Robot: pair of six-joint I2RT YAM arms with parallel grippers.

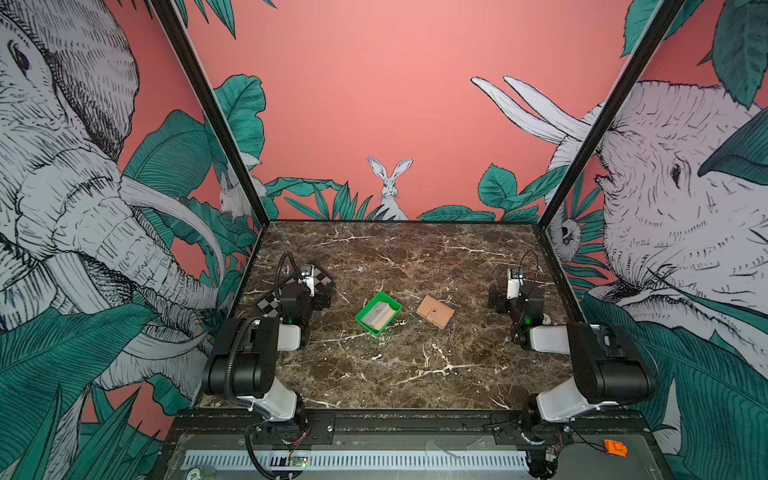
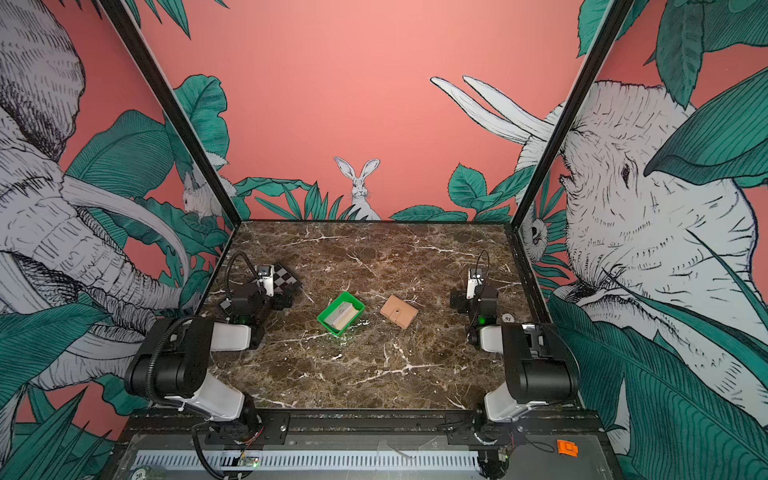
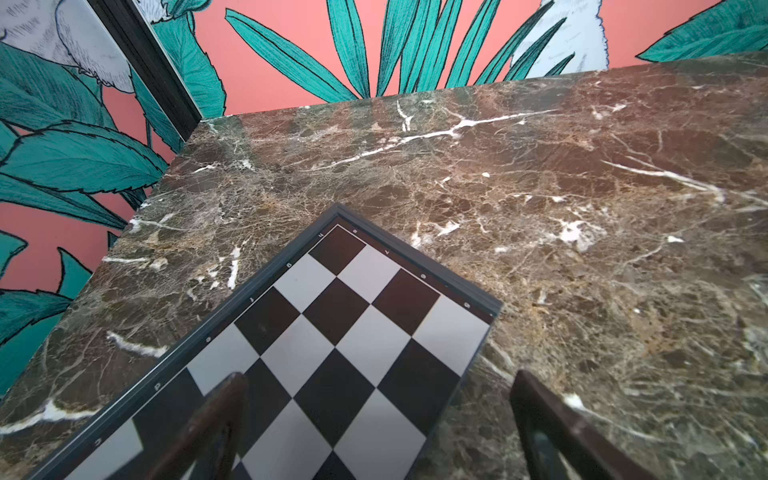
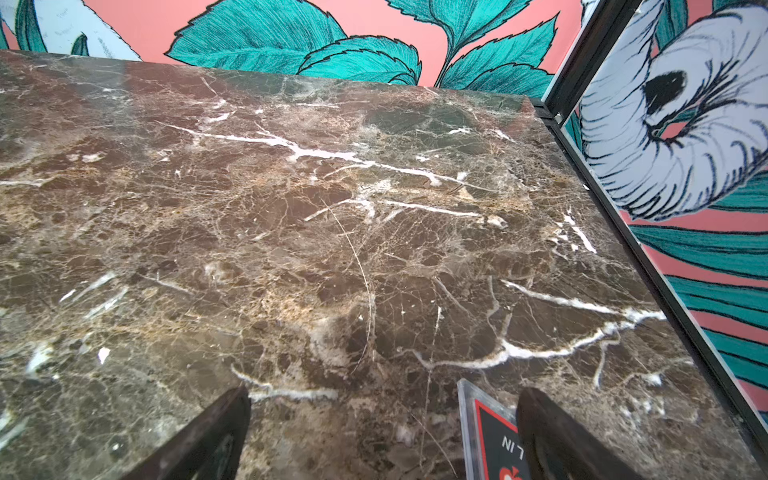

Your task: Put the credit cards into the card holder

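Both arms sit folded at the lower corners of both top views, nothing begun. Left gripper (image 3: 380, 424) hangs with fingers spread over the checkered board (image 3: 332, 353); right gripper (image 4: 382, 432) is spread and empty too. Mid-frame, the credit cards (image 1: 379, 314) lie stacked in the green tray (image 1: 388, 300), the card holder (image 1: 435, 311) just right (snapped shut). Next, I judge: unsnap the holder, then lift one card.

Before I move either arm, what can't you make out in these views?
- credit cards: stacked in the green tray; too small in both top views to count or read.
- card holder: closed, so the inside is hidden.
- checkered board: left arm covers part in both top views; left wrist view cuts it off.
- Clear-cased card in right wrist view: cut off by the frame, partly behind the right claw.
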